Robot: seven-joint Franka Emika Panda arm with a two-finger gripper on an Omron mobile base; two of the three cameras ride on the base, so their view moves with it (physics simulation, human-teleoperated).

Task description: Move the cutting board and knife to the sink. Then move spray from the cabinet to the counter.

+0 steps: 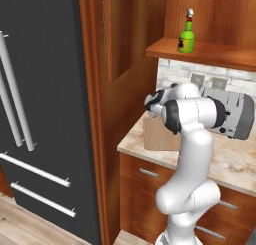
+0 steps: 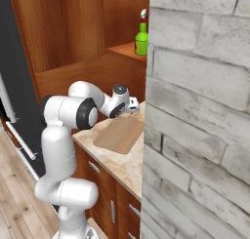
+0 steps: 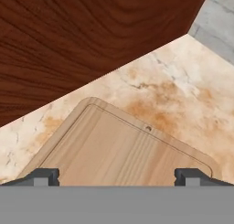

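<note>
The light-wood cutting board point(image 3: 119, 150) lies flat on the mottled beige counter point(image 3: 183, 90), close to the tall wooden side panel, and shows as well as cutting board point(image 2: 119, 134). My gripper point(image 3: 117, 176) hangs well above the board's far end, open, with its fingertips point(image 3: 43, 176) spread wide and nothing between them. From the right base, the gripper point(image 2: 134, 106) points down over the board's far end. The green spray point(image 1: 186, 36) stands upright on the cabinet shelf point(image 1: 215, 53), above and behind the arm. The knife is out of view.
A grey toaster point(image 1: 235, 114) sits on the counter right of the arm. A black fridge point(image 1: 40, 114) with long bar handles stands to the left, past the wooden panel point(image 1: 100, 114). A white brick wall point(image 2: 200, 111) blocks the right side. Drawers point(image 1: 150, 174) run under the counter.
</note>
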